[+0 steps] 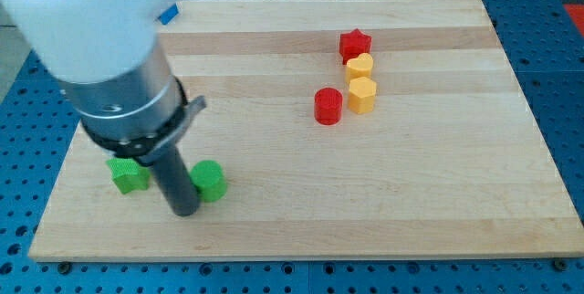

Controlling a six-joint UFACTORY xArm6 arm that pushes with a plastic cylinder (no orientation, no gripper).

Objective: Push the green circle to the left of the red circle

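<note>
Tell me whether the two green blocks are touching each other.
Apart. The camera view shows the dark rod between the green circle and the green star-like block, my tip beside the circle.

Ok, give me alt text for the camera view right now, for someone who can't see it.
My tip sits on a wooden board touching the left side of the green circle, with a green star just beyond the rod to the view's left. Far to the right stand the red circle, two yellow blocks and a red star.
</note>
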